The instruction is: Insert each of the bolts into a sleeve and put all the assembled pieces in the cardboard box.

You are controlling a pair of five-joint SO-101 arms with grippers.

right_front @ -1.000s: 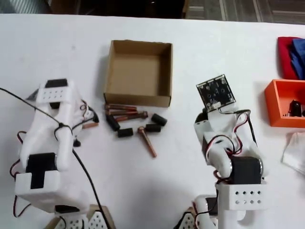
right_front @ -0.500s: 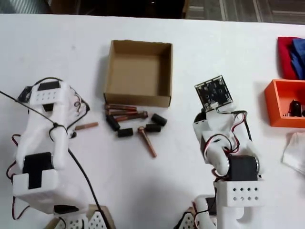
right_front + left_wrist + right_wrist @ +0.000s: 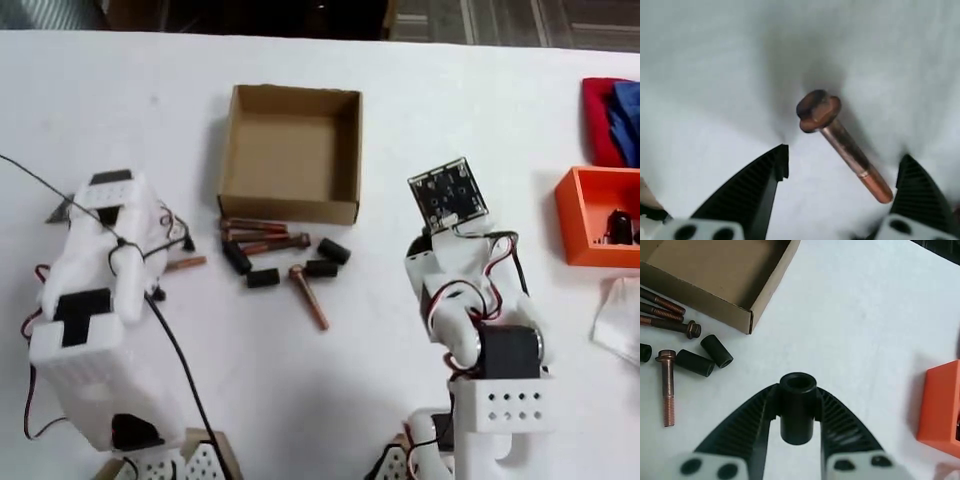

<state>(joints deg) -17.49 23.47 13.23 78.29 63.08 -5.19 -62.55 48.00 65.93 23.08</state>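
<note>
Between the wide-spread fingers of the left pincer [image 3: 844,156] lies one copper bolt [image 3: 840,140], flat on the white table [image 3: 715,75] — head pointing away from the pincer, threaded tip close beside one finger. Right pincer [image 3: 797,390] is clamped on a black sleeve [image 3: 798,415], held upright with its bore showing. Ahead of that pincer, off to one side, loose bolts [image 3: 666,390] and sleeves [image 3: 695,363] lie just beside the cardboard box [image 3: 705,297] — well apart from the held sleeve.
</note>
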